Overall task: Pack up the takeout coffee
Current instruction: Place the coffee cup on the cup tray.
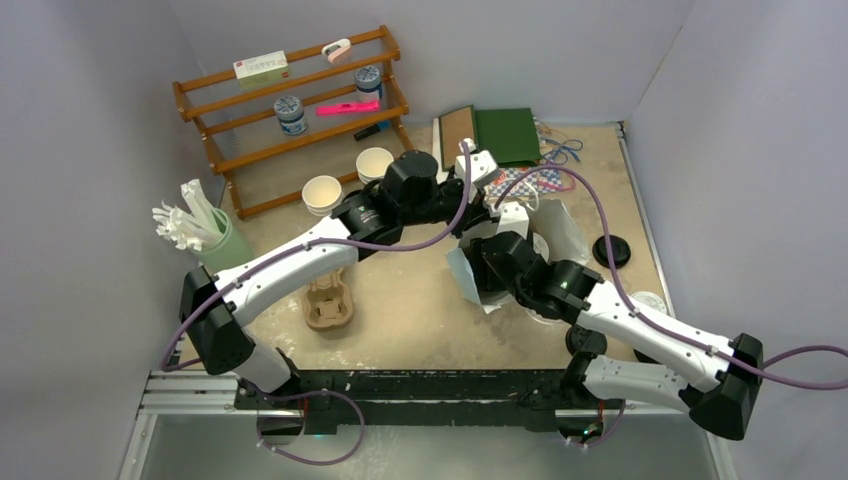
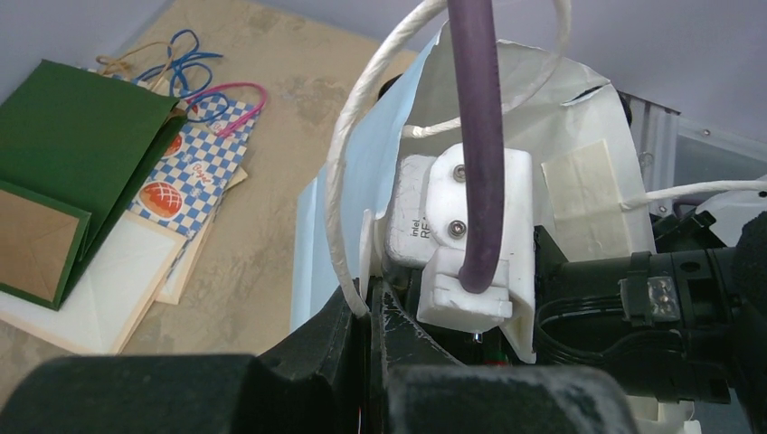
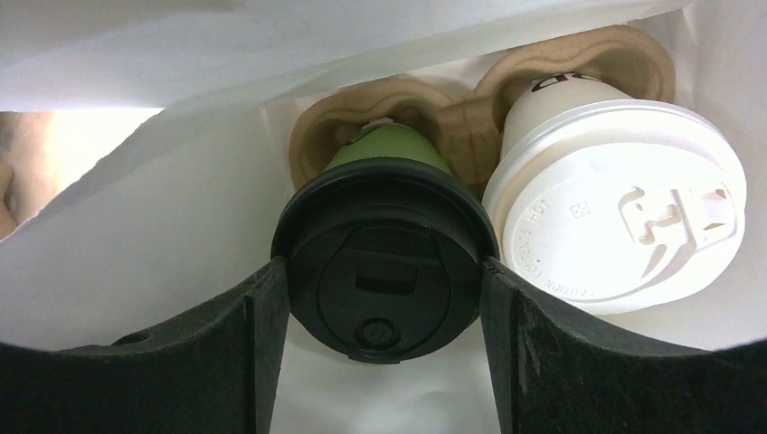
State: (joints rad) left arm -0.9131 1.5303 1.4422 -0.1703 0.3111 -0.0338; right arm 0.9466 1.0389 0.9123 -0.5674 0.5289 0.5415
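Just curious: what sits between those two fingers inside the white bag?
A black-lidded cup, lid touching both fingers, seated in the pulp carrier in the white bag; the right wrist view shows it.

You'll see your right claw [image 3: 384, 271] with a finger against each side of the black-lidded cup [image 3: 389, 221], green-walled, seated in the brown pulp carrier [image 3: 452, 117] inside a white bag [image 3: 181, 235]. The white-lidded cup [image 3: 615, 208] sits just beside it in the next pocket.

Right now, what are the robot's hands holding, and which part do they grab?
The left gripper pinches the white bag by its cord handle. The right gripper grips the green cup by its black lid, one finger on each side.
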